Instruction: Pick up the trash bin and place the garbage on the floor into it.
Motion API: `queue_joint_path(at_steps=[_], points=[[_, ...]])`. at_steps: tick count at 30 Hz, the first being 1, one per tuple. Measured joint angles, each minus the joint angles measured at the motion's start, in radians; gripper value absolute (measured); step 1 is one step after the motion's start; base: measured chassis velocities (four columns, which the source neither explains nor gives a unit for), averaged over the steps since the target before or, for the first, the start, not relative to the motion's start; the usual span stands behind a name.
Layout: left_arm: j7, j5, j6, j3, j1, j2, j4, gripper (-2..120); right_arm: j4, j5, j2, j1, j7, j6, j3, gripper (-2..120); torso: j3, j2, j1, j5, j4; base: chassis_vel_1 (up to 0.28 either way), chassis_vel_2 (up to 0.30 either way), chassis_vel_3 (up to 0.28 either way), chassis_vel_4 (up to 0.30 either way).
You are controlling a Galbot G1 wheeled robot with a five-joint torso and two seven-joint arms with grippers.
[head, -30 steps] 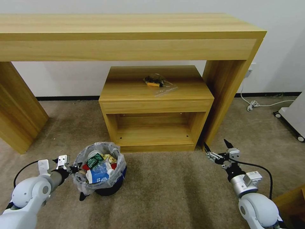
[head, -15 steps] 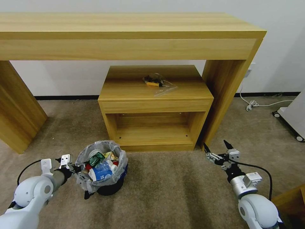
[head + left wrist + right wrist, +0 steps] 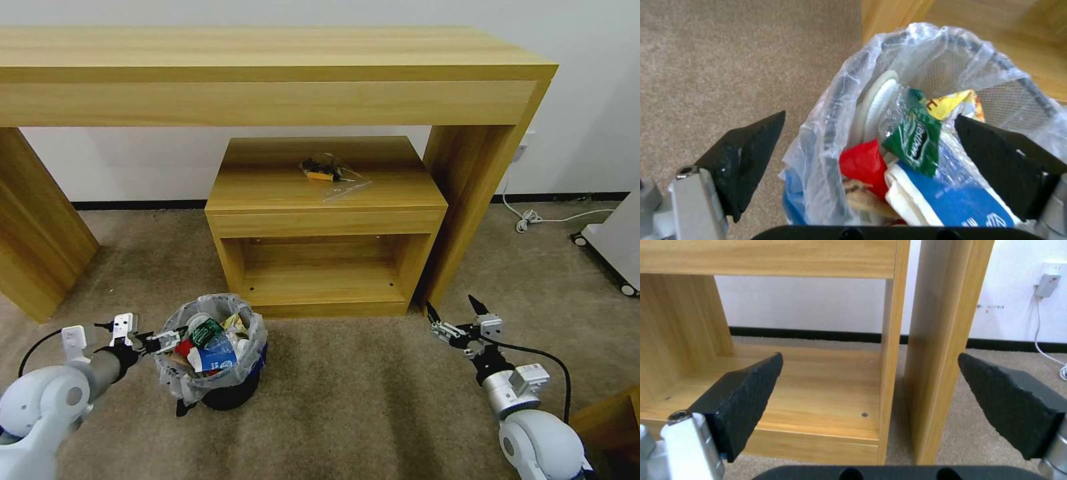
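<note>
The trash bin [image 3: 231, 396] stands on the carpet in front of a low cabinet, its clear bag crinkled over the rim [image 3: 951, 36]. The garbage [image 3: 215, 355] fills it: a red wrapper [image 3: 862, 161], a green label [image 3: 913, 140], a yellow wrapper [image 3: 951, 101] and a blue-white carton [image 3: 947, 196]. My left gripper [image 3: 167, 339] is open at the bin's left rim. In the left wrist view, the left gripper [image 3: 870, 115] has one finger outside the bag and the other over the litter. My right gripper [image 3: 451, 303] hovers open over the carpet, facing the cabinet's side [image 3: 869, 355].
The low wooden cabinet [image 3: 327, 200] carries a yellow-black item in a clear bag [image 3: 327, 172]. A large desk [image 3: 267, 60] spans above, with one leg [image 3: 467, 200] just ahead of my right gripper. A white cable [image 3: 533, 217] and a wheeled white unit [image 3: 613, 247] lie right.
My left arm has risen, and its fingers now show spread at the rim. The bin still stands on the carpet. The right arm has hardly moved.
</note>
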Motion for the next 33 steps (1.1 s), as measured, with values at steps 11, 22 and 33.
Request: queue_joint_path(at_steps=[11, 22, 33], points=[[0.142, 0.117, -0.096, -0.151, 0.153, -0.102, -0.105, 100, 0.042, -0.014, -0.022, -0.071, 0.004, 0.003, 0.031, 100, 0.0, 0.0, 0.0, -0.0001, 0.0003, 0.0, 0.0, 0.0, 0.0], [0.226, 0.357, -0.544, -0.169, 0.268, -0.268, -0.162, 100, 0.218, -0.135, 0.106, -0.231, 0.003, -0.009, 0.075, 100, 0.0, 0.0, 0.0, 0.0001, -0.0002, 0.0, 0.0, 0.0, 0.0], [0.244, 0.475, -0.693, -0.1, 0.408, -0.414, -0.169, 100, 0.327, -0.278, 0.236, -0.384, 0.007, 0.055, 0.036, 100, 0.0, 0.0, 0.0, 0.0, -0.0002, 0.0, 0.0, 0.0, 0.0]])
